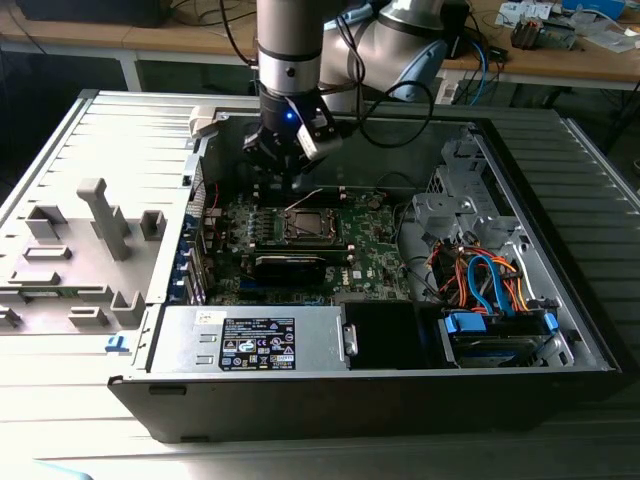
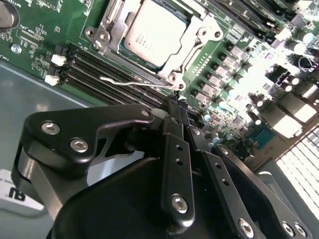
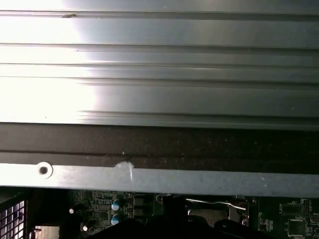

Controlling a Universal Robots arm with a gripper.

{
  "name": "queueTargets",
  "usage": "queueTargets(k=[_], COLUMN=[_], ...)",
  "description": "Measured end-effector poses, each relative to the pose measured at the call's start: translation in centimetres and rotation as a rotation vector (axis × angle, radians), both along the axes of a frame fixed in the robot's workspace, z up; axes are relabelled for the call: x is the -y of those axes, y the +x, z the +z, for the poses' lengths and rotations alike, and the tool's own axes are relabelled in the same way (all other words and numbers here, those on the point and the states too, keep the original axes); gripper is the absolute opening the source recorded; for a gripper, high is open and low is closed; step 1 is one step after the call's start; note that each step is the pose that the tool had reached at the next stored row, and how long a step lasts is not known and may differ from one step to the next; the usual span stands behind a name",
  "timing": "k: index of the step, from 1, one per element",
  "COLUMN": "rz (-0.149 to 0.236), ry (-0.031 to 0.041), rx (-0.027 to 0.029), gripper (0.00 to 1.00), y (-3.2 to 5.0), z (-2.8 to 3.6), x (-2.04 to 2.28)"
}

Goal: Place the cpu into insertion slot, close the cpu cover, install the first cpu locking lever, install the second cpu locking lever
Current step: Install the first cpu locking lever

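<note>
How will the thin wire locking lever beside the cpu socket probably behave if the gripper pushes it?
The locking lever is a thin bent wire, so it will probably flex and spring back. Its bare metal looks smooth, so the gripper just beside it may slip off. It seems hinged at the cpu cover, so it should pivot, not slide.

surface: ribbed grey metal table point(image 1: 90, 400) | behind: wooden workbench point(image 1: 600, 62) with clutter | light: dim
</note>
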State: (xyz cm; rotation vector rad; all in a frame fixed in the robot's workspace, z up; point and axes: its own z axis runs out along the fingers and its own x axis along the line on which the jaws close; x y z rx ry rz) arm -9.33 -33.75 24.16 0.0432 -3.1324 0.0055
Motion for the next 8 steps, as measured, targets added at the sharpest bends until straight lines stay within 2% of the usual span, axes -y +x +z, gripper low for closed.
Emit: queueTargets(k=[8], rz=[0.028], ry=[0.0000], rx=[0.0001], gripper=[0.11], y=[0.34], z=[-0.71], x=[0.00])
